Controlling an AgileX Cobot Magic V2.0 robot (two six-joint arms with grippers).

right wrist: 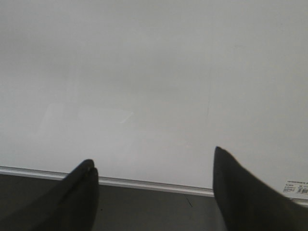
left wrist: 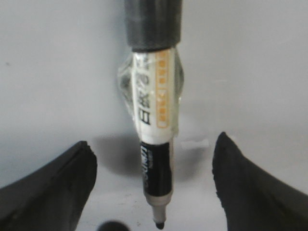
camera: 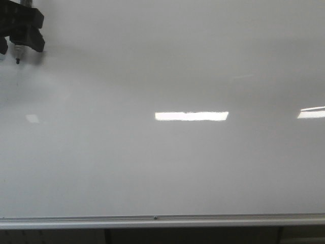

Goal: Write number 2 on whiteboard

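No number 2 marks the whiteboard [camera: 167,168] yet; the left gripper [camera: 20,38], fingers spread, carries a seemingly fixed marker [left wrist: 153,120] at top left, needing tip contact next.

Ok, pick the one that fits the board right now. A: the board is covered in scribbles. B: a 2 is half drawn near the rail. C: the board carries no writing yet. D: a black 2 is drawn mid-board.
C: the whiteboard shows only light reflections, and the marker on the left tool hangs at its upper left corner.
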